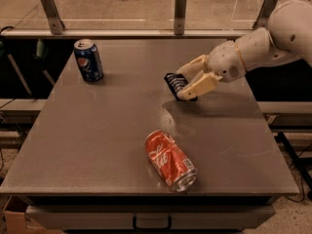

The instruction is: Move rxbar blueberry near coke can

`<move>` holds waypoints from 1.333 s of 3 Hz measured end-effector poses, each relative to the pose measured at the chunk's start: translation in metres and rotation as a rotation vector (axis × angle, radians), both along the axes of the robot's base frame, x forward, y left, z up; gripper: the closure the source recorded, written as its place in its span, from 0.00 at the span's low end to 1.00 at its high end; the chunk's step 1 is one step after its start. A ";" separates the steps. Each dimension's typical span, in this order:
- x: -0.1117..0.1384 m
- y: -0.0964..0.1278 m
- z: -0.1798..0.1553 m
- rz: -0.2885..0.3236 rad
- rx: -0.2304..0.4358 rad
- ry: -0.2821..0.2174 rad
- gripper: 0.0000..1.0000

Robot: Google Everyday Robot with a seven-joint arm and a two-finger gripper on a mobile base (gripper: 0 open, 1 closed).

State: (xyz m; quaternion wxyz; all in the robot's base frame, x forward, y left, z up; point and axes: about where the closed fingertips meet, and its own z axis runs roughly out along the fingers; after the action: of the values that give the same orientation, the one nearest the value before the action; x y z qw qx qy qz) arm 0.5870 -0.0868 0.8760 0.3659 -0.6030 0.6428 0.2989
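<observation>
The rxbar blueberry is a small dark navy wrapper with pale lettering, held above the table right of centre. My gripper is shut on it, one cream finger above and one below, with the white arm reaching in from the right. The coke can is red with white script and lies on its side near the table's front centre, silver end toward the front right. The bar hangs above and behind the can, well apart from it.
A blue Pepsi can stands upright at the table's back left. The grey table has a railing with metal posts along its far edge. The floor shows to the right of the table.
</observation>
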 end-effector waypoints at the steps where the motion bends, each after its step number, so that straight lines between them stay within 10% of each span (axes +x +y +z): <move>1: -0.050 0.005 -0.010 0.119 -0.027 0.058 1.00; 4: -0.102 -0.004 -0.029 0.309 -0.168 0.155 0.36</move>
State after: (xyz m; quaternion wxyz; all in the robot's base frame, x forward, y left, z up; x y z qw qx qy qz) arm 0.4845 -0.0911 0.8469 0.2136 -0.6982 0.5913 0.3424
